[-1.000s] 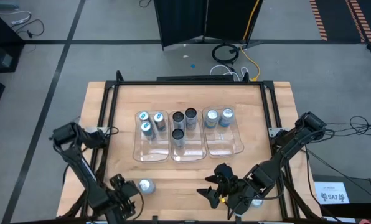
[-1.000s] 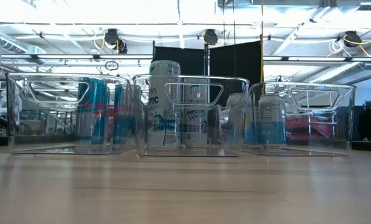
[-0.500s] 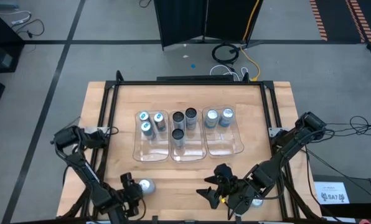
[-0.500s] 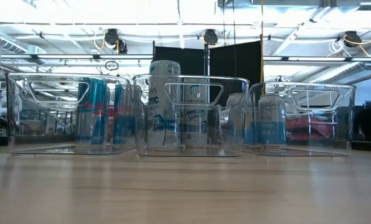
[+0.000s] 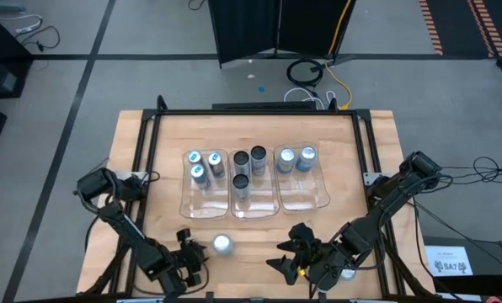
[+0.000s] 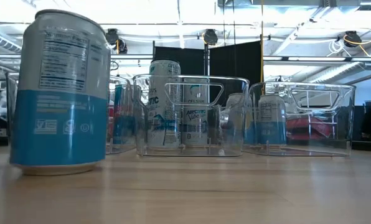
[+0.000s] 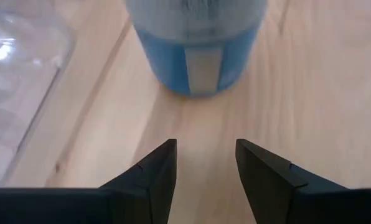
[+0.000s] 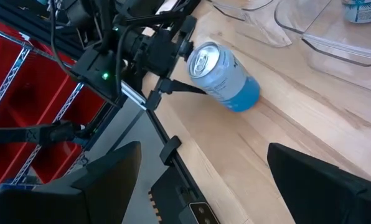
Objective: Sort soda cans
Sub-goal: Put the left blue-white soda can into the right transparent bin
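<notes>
Loose can [image 5: 222,244] shifted toward 3 o'clock, now at 6 o'clock of the trays [image 5: 255,206]; silver over blue, upright, top cropped in wrist view. Left gripper [image 5: 192,257] partly closed behind it; right gripper [image 5: 286,263] open, idle

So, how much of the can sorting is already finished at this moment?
Eight cans stand in the three clear trays, grouped by kind. Two cans stand loose on the table; the left gripper is just behind one of them, not holding it. The right gripper waits open nearby.
</notes>
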You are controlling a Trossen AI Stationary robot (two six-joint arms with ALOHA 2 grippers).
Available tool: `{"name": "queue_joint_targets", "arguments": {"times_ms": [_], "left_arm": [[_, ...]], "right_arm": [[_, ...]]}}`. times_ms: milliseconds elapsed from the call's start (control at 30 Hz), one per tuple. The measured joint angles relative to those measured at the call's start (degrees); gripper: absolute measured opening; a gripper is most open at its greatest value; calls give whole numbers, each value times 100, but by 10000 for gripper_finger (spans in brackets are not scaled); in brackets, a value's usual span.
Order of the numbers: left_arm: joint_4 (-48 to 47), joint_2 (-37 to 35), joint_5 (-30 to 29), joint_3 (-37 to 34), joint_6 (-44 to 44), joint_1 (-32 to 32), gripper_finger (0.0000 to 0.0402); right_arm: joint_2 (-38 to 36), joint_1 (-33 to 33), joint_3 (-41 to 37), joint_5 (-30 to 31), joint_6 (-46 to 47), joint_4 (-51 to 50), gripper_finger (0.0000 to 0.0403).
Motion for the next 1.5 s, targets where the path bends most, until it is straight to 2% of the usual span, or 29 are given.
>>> {"name": "queue_joint_targets", "arguments": {"times_ms": [233, 367, 600, 767, 933, 1133, 1333, 1500], "left_arm": [[1061, 2, 16, 0, 1575, 574, 173], [1438, 0, 21, 2, 2098, 942, 173], [2518, 0, 435, 2, 3133, 1554, 172], [3168, 0, 611, 5, 3523, 1904, 172], [3208, -61, 1014, 7, 3508, 2056, 172], [3163, -291, 1487, 7, 3498, 2065, 172], [2996, -876, 2075, 8, 3576, 2054, 172], [2391, -1535, 2845, 7, 4270, 2043, 173]], "right_arm": [[0, -2, 0, 0, -110, -6, 341], [0, 0, 0, 0, -151, -6, 341], [0, 0, 0, 0, -159, -8, 341], [0, 0, 2, -32, -315, -9, 341], [-19, 0, 7, -570, -167, -307, 341], [-199, -2, 7, -557, -17, -784, 341], [-306, -85, 91, -606, -362, -834, 341], [-54, -241, 583, -763, -571, -1098, 341]]}}
